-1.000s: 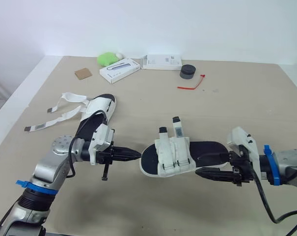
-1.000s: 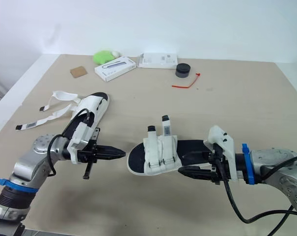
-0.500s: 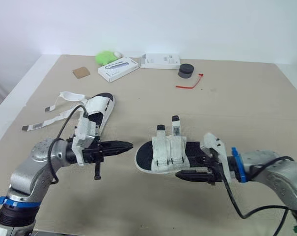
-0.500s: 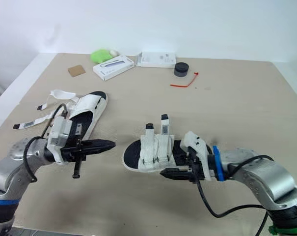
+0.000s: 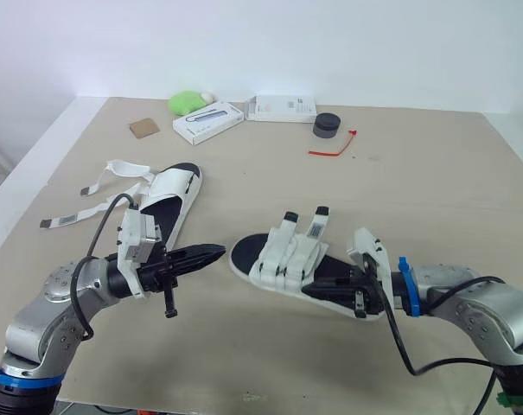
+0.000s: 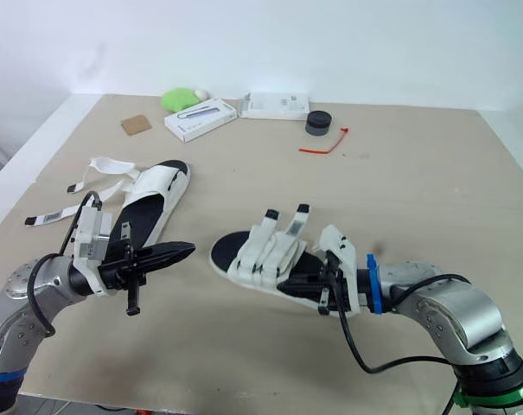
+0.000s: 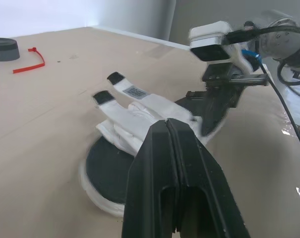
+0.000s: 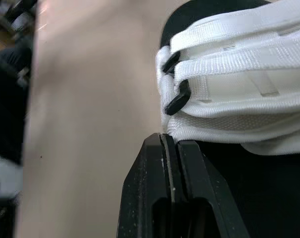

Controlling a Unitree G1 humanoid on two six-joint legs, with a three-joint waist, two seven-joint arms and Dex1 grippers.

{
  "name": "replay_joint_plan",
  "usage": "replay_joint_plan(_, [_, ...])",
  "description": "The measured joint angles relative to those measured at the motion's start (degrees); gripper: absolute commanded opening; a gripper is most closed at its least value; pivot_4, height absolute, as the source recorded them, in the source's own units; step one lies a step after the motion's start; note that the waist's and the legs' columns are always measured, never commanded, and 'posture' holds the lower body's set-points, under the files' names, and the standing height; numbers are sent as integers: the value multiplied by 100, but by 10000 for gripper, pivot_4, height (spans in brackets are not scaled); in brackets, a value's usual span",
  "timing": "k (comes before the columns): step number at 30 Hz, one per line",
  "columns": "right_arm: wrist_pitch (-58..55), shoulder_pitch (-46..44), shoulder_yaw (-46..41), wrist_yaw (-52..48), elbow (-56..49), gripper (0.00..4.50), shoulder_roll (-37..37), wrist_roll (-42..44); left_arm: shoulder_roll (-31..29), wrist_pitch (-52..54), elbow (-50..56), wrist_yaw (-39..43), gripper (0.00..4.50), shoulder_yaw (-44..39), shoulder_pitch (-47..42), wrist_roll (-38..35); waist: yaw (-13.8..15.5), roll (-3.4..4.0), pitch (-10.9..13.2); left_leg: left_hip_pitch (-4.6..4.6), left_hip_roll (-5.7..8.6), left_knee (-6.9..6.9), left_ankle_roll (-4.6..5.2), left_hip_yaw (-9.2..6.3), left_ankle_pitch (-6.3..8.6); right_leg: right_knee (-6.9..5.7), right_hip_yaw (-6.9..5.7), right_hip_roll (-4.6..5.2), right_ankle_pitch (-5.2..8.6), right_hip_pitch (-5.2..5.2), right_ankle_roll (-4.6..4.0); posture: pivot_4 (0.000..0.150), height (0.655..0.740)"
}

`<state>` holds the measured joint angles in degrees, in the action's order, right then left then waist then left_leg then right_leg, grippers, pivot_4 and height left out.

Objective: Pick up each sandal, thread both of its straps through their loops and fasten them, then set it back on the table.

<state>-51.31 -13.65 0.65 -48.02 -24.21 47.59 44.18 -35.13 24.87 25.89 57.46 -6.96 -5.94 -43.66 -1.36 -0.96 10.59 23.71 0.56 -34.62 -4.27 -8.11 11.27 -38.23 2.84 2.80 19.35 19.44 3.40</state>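
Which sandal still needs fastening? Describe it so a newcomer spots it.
On the tan table, look to the robot's left, beyond the left gripper. That sandal trails two long white straps loose across the table, unlike the strapped-up sandal by the right gripper.

White straps and black footbed on the sandal [image 5: 289,256], tan table [image 5: 434,199], red zip tie [image 5: 334,149].

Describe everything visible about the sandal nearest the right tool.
The sandal lies angled on the tan table. It has a black footbed, a white sole rim and two white woven straps passed through black loops and folded over, their black-tipped ends sticking up. The shut right tool touches its side beside the straps.
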Motion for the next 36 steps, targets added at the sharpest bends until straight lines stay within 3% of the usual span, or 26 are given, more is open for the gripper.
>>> replay_joint_plan(4, [-12,-466,-671,867,738,661,-199,-237,25,-128,-5,47,0,18,60,89,1,10,6,0,1,1,-7,4,-19,-2,8,-1,-21,4,5,1500,7400])
replay_joint_plan(6, [-34,-948,-826,1843,1572,661,11,-1098,58,-215,-34,53,0,26,82,105,29,11,7,4,4,2,-8,5,-31,-2,10,1,-30,9,9,1500,7400])
replay_joint_plan(9, [-26,-1012,-850,2243,1867,661,93,-1541,59,-231,-64,48,0,20,116,114,22,12,7,5,2,9,-7,12,-31,-2,18,-1,-30,16,8,1500,7400])
replay_joint_plan(11, [-423,-1301,-1170,2740,2108,661,-264,-1615,114,-238,-72,-8,0,28,112,121,-26,13,6,4,-14,13,-7,31,-31,-9,38,-14,-35,30,0,1500,7400])
replay_joint_plan(21, [-1853,-1663,-1933,4157,1452,661,-1627,-1647,267,-200,-115,-219,0,235,0,212,-35,9,3,-7,-33,8,3,46,-51,-73,65,-40,-46,57,-11,1500,7400])
replay_joint_plan(24, [-2015,-1646,-1962,4195,1377,10011,-1689,-1642,267,-185,-116,-232,0,274,-27,212,-47,9,4,-12,-35,8,7,49,-54,-79,68,-42,-47,57,-13,1500,7400])
replay_joint_plan(28, [-2261,-1637,-2131,4057,1257,30201,-1692,-1543,267,-103,-118,-262,0,298,-241,207,-53,10,4,-14,-34,8,9,56,-56,-81,74,-42,-48,57,-14,1500,7400])
replay_joint_plan(31, [-2405,-1684,-2321,3976,1345,41802,-1680,-1493,271,-17,-175,-290,0,388,-384,207,-55,10,4,-14,-33,8,10,61,-56,-81,78,-41,-48,58,-14,1500,7400])
replay_joint_plan(36, [-2643,-1531,-2359,3207,1288,41802,-1006,-1144,273,77,-238,-332,0,427,-476,197,-51,20,11,-5,-33,9,11,70,-55,-80,85,-39,-48,69,-14,1500,7400])
